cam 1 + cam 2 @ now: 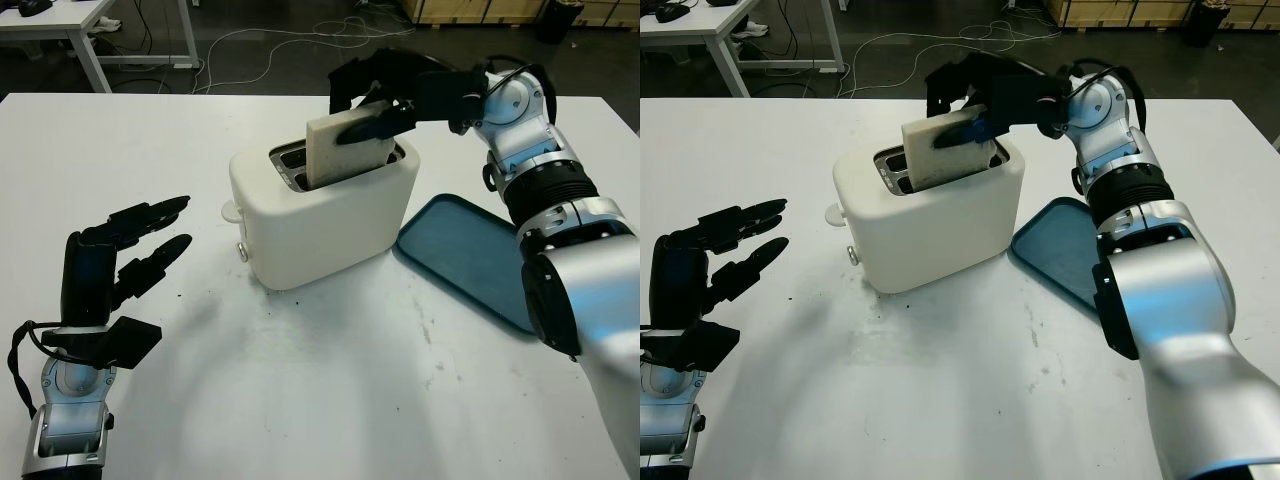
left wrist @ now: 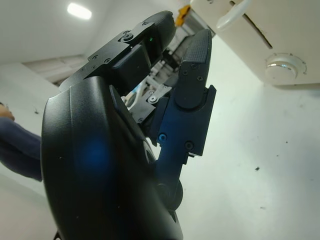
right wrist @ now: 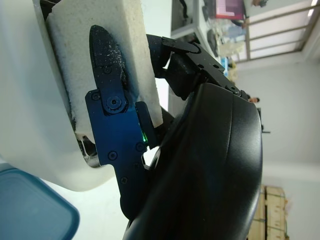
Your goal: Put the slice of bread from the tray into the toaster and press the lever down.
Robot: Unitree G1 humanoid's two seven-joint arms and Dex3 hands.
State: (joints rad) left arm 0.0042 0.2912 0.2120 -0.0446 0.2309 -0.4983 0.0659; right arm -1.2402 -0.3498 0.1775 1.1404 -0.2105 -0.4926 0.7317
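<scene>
**Bread at the slot**

The right hand (image 1: 375, 95) pinches the bread (image 1: 345, 148), which stands tilted with its lower edge inside a slot of the white toaster (image 1: 318, 215) at table centre. The blue tray (image 1: 470, 258) lies at the toaster's 3 o'clock, just beside it. The left hand (image 1: 125, 255), open, hovers over the table (image 1: 330, 400) at the toaster's 9 o'clock, well apart.

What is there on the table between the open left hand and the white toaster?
Nothing: in the left eye view, bare white table separates the open left hand from the white toaster.
</scene>
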